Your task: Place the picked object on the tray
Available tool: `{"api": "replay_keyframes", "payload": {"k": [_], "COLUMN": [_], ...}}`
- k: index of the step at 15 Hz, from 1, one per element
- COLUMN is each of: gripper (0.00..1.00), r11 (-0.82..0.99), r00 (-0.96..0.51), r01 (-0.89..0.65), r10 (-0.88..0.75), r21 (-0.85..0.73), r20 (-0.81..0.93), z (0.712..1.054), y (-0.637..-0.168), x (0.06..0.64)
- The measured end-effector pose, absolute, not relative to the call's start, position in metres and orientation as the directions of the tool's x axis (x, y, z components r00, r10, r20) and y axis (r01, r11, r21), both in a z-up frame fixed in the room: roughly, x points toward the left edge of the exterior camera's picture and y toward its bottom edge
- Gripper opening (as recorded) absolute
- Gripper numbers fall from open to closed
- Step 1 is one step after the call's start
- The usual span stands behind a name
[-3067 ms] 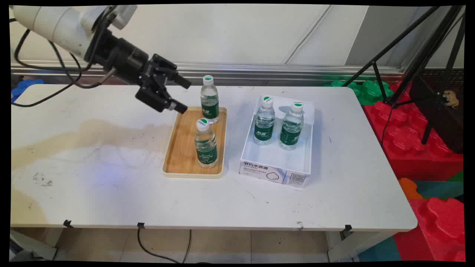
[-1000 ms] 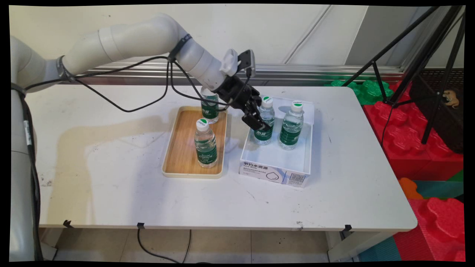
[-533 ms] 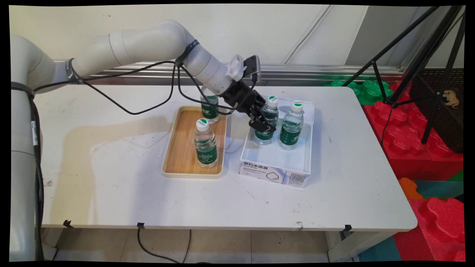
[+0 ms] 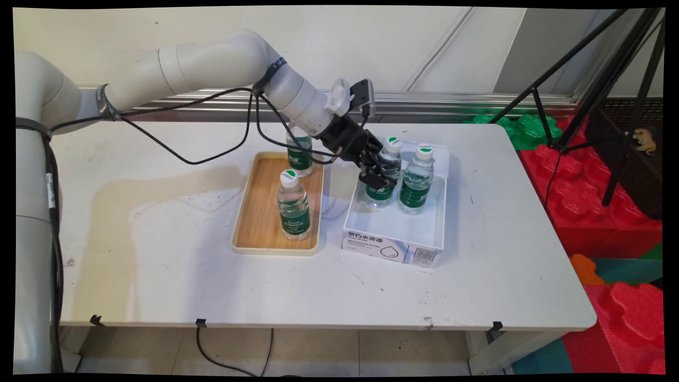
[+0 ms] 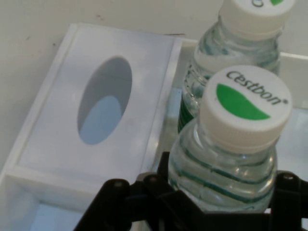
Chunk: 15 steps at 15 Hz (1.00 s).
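**Clear plastic bottle being gripped inside the white box**

Black fingers (image 4: 383, 183) are closing narrow around the held bottle (image 4: 391, 159), pressing on its clear body above the green label. In the hand view the held bottle (image 5: 231, 159) is filling the gap between the fingers (image 5: 288, 187), its white cap with a green mark facing the camera.

The held bottle is sitting in the white box (image 4: 392, 249), at that box's 11 o'clock corner, and is leaning, its cap tipping toward 1 o'clock. Whether its base is touching the box floor cannot be told.

A second bottle (image 4: 416, 180) is standing upright just beside it at 3 o'clock, still in the box. At 9 o'clock from the box, a wooden tray (image 4: 260, 212) is lying on the bench (image 4: 159, 254), carrying one bottle toward its 5 o'clock end and another at its 12 o'clock end (image 4: 299, 154).

Judging by the grip, the grasp step is the one in hand. Any move from here is calling for a steady hold on a smooth, water-filled bottle, and for clearance from the neighbouring bottle and the box wall.
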<state>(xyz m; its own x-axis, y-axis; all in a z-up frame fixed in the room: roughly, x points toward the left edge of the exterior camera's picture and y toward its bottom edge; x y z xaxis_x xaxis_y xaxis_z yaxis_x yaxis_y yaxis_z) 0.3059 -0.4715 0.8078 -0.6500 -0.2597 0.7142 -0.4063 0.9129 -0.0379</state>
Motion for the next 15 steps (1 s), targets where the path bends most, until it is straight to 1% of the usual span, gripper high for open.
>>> {"api": "replay_keyframes", "payload": {"k": [6,15], "gripper": [0.0,0.0], "r11": [0.908,0.902], "r00": [-0.621,-0.582], "r01": [-0.417,-0.43], "r10": [-0.25,-0.233], "r21": [-0.042,-0.051], "r20": [0.743,0.779], "z": [0.83,0.885], "y": [-0.459,-0.424], "x": [0.316,0.349]}}
